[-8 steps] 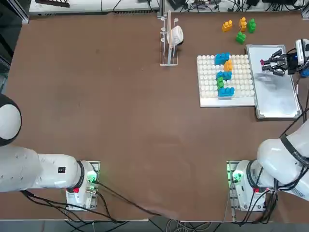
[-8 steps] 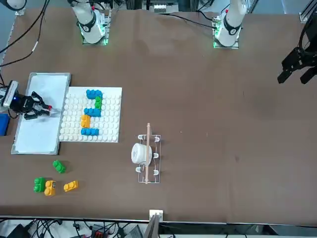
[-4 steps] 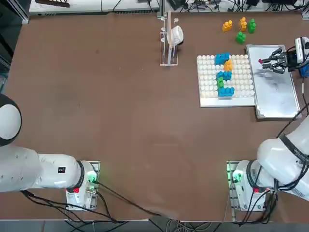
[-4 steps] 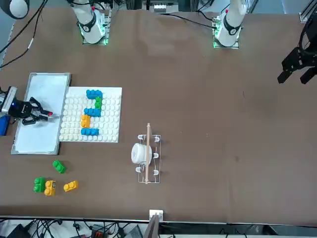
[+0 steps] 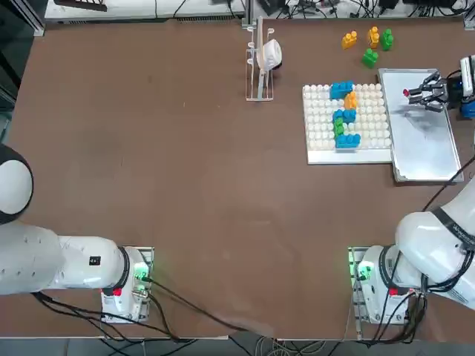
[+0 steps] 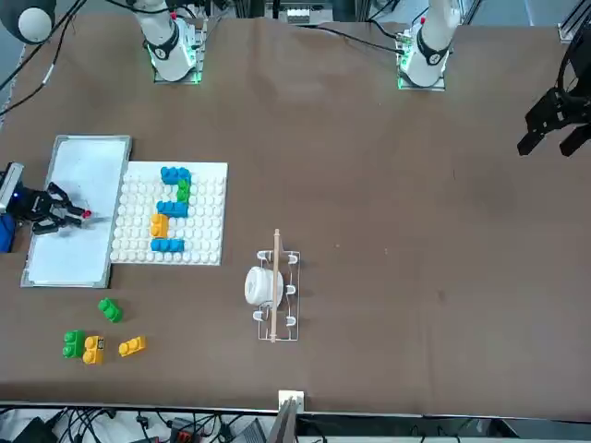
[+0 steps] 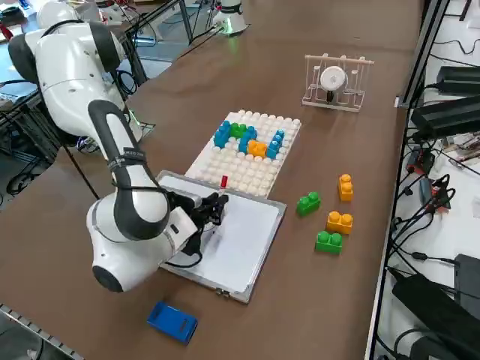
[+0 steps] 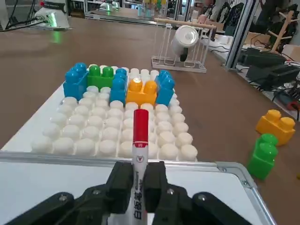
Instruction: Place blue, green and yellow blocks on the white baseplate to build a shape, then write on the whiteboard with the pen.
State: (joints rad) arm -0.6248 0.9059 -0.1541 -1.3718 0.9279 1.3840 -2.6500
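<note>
Right wrist view: our right end effector is clamping the pen between its two fingers, red back end pointing up. The writing tip points down at the board, so ink can be laid down.

Top view: we are hovering over the far end of the whiteboard, which is lying just beside the plate, touching or nearly so. The blue, green and yellow blocks are sitting pressed onto the plate in a stepped figure; four spare bricks are lying on the desk beyond.

Judgement: building looks done; writing is the step in hand. To do it well, we are wanting the tip angled downward, light steady contact, and strokes kept inside the frame.
</note>
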